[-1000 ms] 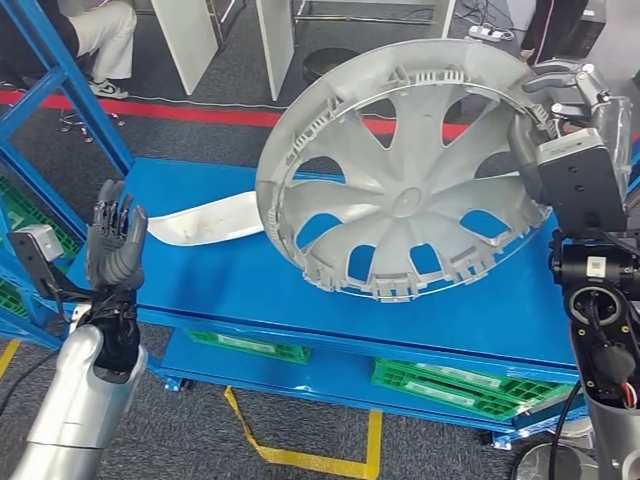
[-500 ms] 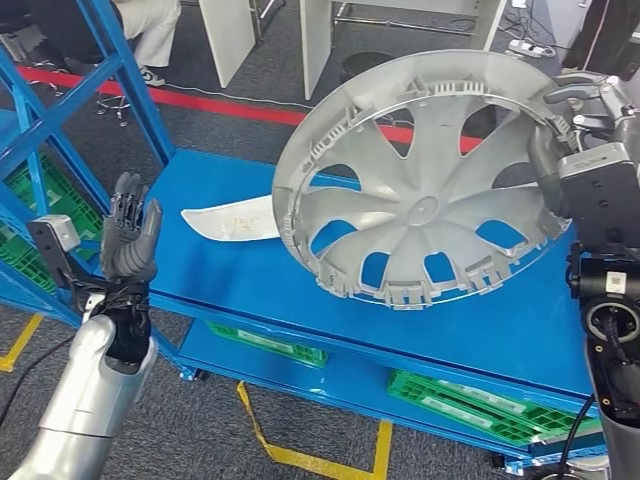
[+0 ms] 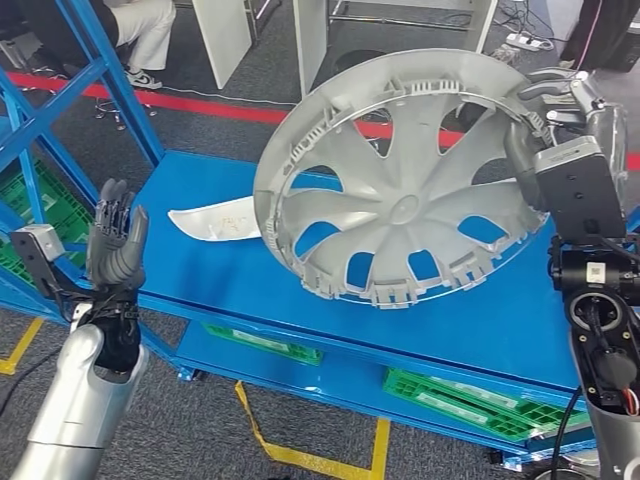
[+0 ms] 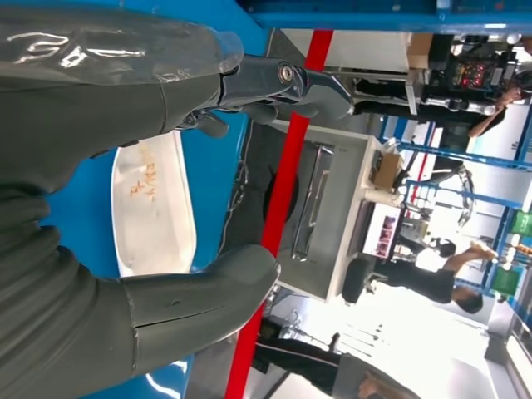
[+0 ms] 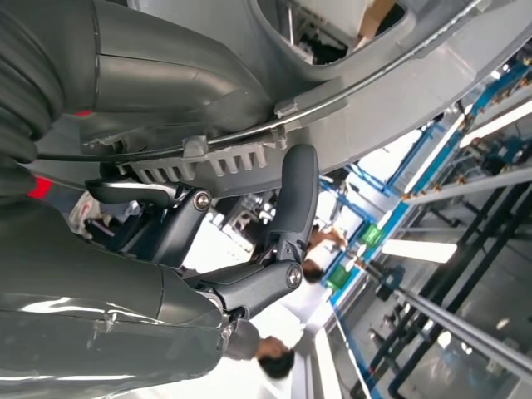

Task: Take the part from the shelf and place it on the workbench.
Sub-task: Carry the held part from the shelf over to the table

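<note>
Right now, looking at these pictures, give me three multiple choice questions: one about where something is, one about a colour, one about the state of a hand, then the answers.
1. Where does the white curved panel lie?
A. on the blue shelf top, beside the wheel cover
B. on the floor by the yellow tape
C. in the left hand

2. What colour are the crates under the shelf top?
A. red
B. green
C. white

3. What is the right hand doing?
A. hanging free with nothing in it
B. resting flat on the shelf
C. gripping the wheel cover's rim

Answers:
1 A: the white curved panel lies flat on the blue shelf, next to the silver wheel cover.
2 B: the crates on the lower level are green.
3 C: the right hand grips the cover's rim and holds it tilted above the shelf; the left hand is raised with fingers apart, holding nothing.
</note>
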